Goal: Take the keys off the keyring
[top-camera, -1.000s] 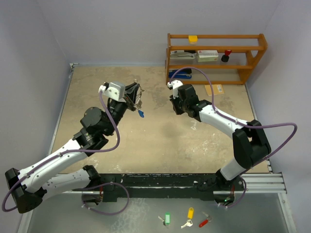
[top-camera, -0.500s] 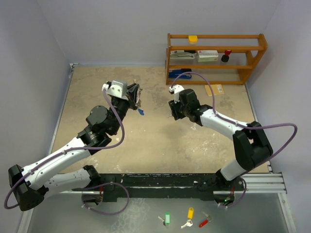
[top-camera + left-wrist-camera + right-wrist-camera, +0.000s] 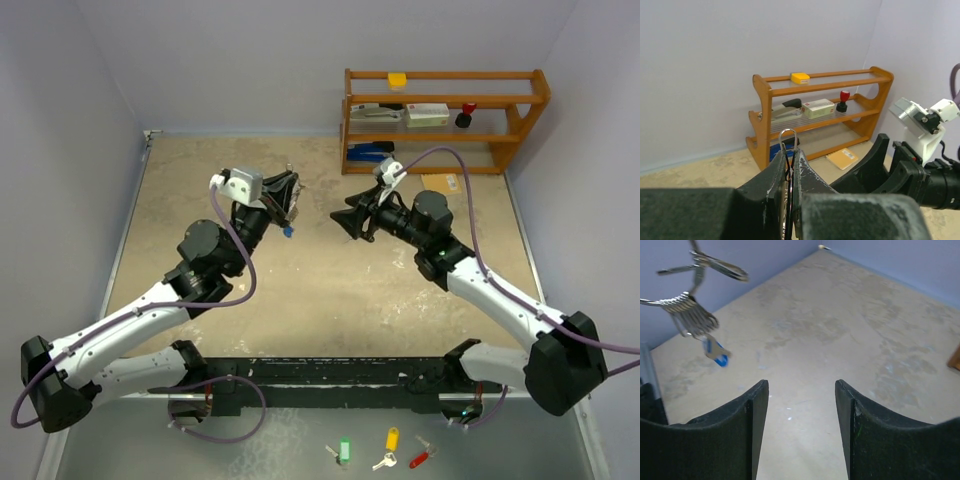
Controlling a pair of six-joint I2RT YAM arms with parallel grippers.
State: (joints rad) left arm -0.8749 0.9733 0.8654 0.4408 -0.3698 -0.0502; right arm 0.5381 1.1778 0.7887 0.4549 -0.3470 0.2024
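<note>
- Silver keyring [image 3: 788, 134] stays pinched in the clenched left gripper [image 3: 290, 197], raised over the table's [image 3: 330, 300] far half, keys [image 3: 695, 315] dangling.
- Right gripper [image 3: 343, 222] has swung level toward them, jaws now spread, empty.
- Looks ready to take a key.

light: bright, even, soft
shadows: faint on the table [image 3: 330, 300]
blur: keys [image 3: 695, 317] smeared in my right wrist view
focus: my left fingers [image 3: 772, 185] fuzzy
</note>
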